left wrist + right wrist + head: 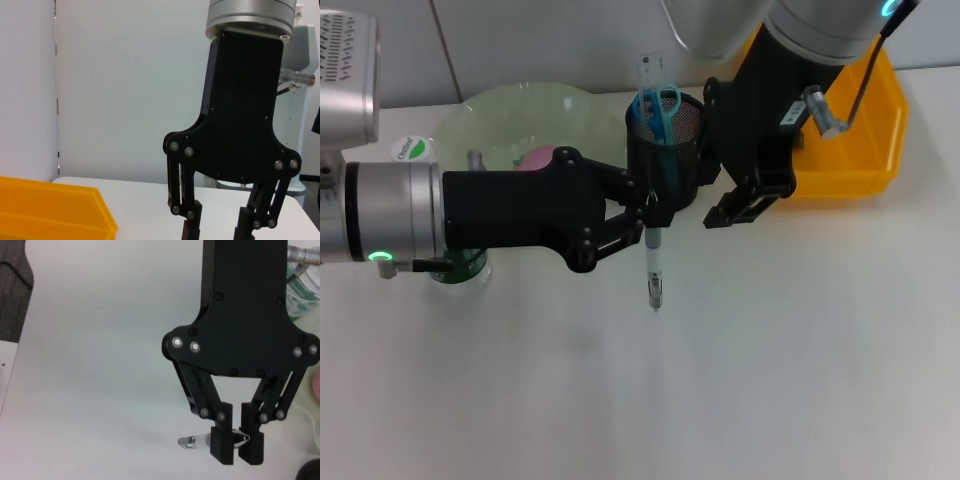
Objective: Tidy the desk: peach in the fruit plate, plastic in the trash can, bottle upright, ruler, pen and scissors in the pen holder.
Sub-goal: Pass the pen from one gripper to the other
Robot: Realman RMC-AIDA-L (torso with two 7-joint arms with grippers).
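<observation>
left gripper [642, 222] clamps pen [653, 268], right wrist view confirms

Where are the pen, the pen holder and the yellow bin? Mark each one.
pen [653, 270]: head view, middle of its barrel.
pen holder [672, 150]: head view, black mesh front wall.
yellow bin [855, 182]: head view, near outer wall.

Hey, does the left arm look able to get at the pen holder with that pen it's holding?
Probably yes. The left end effector is shut on the pen just in front of the pen holder. The right end effector hangs open beside the holder, not over its mouth. The scissors fill only part of it.
</observation>
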